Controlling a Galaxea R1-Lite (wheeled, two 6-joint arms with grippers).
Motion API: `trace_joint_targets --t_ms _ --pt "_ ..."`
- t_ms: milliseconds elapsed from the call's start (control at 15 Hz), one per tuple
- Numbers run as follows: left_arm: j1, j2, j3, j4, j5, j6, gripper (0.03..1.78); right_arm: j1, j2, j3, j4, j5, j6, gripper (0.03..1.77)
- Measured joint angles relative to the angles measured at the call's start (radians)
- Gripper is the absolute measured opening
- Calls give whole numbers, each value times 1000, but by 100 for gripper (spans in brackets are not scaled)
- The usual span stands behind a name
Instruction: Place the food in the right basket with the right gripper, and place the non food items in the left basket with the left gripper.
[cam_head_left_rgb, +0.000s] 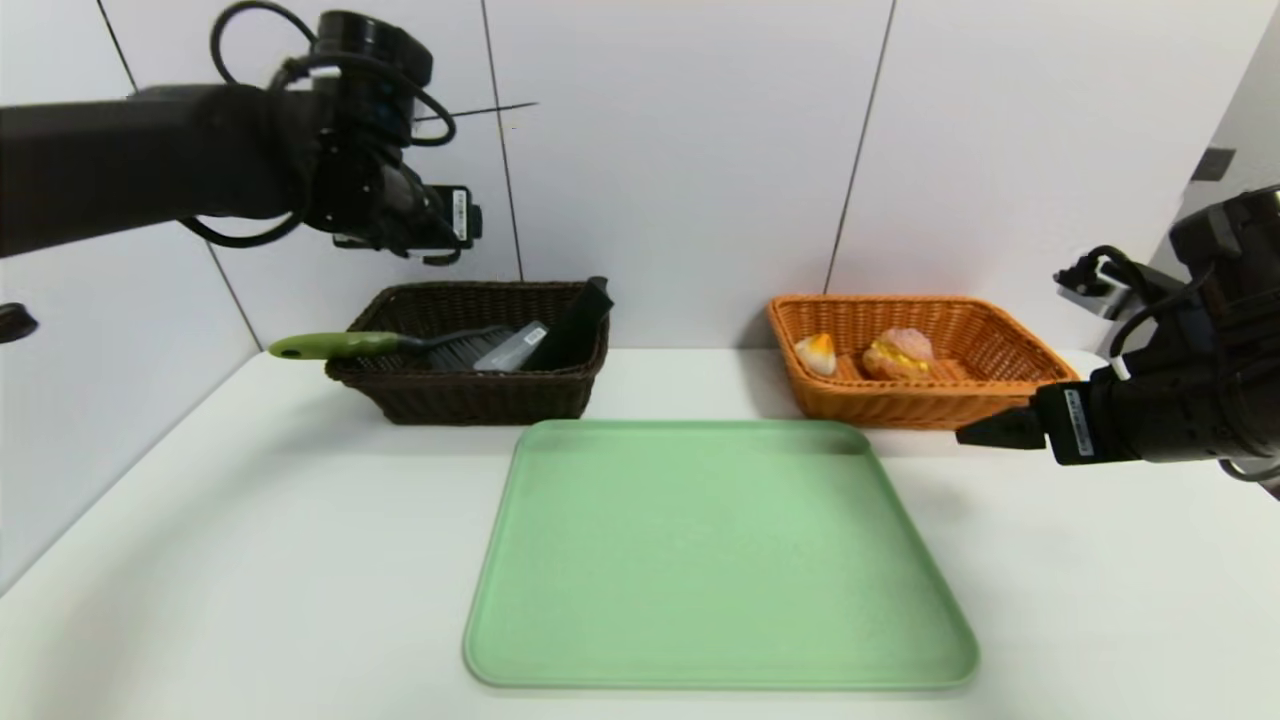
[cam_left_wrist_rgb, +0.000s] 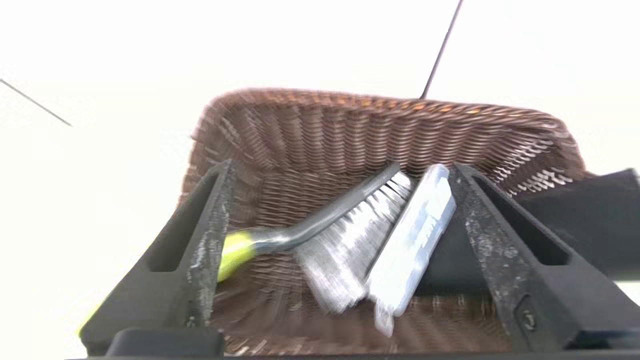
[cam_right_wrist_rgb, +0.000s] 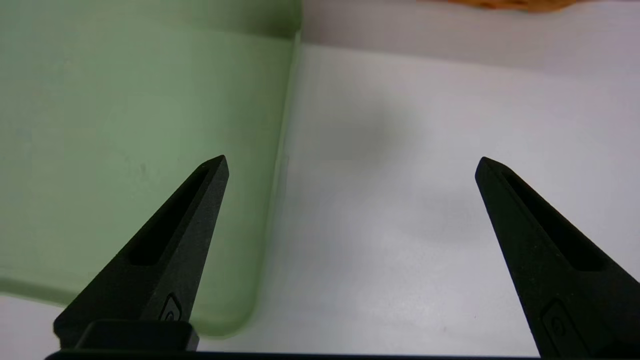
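**Status: both baskets loaded, both pincers unloaded**

My left gripper hangs in the air above the left basket, clear of its rim. Its fingers stand wide apart and carry nothing (the wrist view looks at a slant between them into the weave).

Contents of the left basket, dark brown wicker:
- The hand brush lies across the floor, grey bristles beside the slim case, the two touching along their length. Its green handle sticks out over the basket's left rim.
- The black pouch leans against the right wall, its upper end rising above the rim.

My right gripper hovers low over the white table, just beside the right edge of the green tray and in front of the right basket. Its fingers are spread fully and hold nothing.

Contents of the right basket, orange wicker:
- The pale bun with orange top sits toward the left wall.
- The cream puff sits just beside it, near the middle; a small gap separates the two.

The tray lies flat between the arms, in front of both baskets.
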Motion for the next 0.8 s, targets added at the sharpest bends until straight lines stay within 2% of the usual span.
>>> trace_joint_targets --t_ms 67,267,467,600,800 --pt "-11 -42 11 20 -1 12 153 0 -11 11 -39 0 -1 171" --pt "-79 -228 126 171 -1 24 159 0 -76 75 -165 -2 -6 171" --pt "-123 -473 313 280 9 36 163 -13 -188 136 -199 -3 -11 171" --pt "-77 -645 442 313 16 42 164 -30 -299 202 -203 -5 -15 171" --pt "56 -933 637 335 19 56 166 -57 -495 329 -204 -28 -23 171"
